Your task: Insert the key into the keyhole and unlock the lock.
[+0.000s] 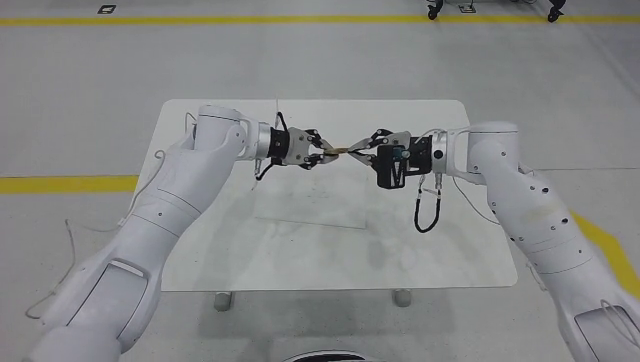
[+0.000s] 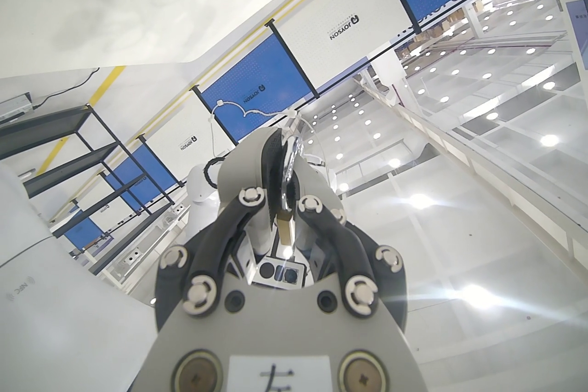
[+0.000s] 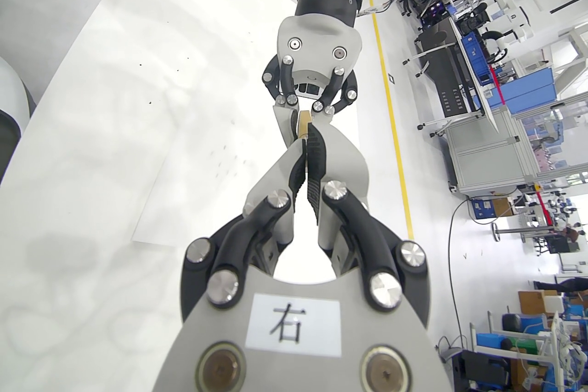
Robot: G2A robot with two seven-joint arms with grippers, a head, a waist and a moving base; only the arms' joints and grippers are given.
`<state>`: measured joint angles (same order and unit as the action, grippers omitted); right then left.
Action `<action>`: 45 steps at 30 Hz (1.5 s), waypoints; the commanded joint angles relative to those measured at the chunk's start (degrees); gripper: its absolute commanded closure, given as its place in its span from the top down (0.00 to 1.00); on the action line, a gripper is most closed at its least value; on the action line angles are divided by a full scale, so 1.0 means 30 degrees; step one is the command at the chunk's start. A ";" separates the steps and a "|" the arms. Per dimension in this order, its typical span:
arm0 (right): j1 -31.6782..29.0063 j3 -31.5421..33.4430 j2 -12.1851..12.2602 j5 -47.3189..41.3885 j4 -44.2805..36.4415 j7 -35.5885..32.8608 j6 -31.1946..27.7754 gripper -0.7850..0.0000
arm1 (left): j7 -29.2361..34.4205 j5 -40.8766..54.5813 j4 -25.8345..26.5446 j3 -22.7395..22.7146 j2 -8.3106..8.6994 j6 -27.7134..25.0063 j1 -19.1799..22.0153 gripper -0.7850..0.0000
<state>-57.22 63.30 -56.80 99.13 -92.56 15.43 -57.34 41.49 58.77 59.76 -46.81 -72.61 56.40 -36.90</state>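
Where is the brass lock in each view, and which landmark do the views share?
Top view: lock between left gripper and right gripper.
Left wrist view: lock inside the left gripper.
Right wrist view: lock in the far gripper.
Shared landmark: the left gripper.

The left end effector (image 1: 320,152) and right end effector (image 1: 361,148) meet tip to tip above the middle of the bench (image 1: 300,257). Both are pinched closed, and the small brass lock (image 1: 340,149) sits between them in the left one's grip, so each bars the other head on. A black cable loop (image 1: 428,212) hangs below the right wrist toward the bench's near side. Open room lies along the far edge and over the wide near half, where a sheet (image 3: 197,191) lies flat.
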 commanded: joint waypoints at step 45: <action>-0.0936 -0.0366 -0.0074 0.0331 -0.0490 -0.2272 0.4903 0.44 | -0.5792 -0.5646 0.4876 -0.3231 0.0928 -1.2420 -0.5396 0.00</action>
<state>-59.92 62.36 -56.98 99.60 -93.82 8.79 -43.46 23.34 44.52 74.26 -56.74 -69.99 19.78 -53.02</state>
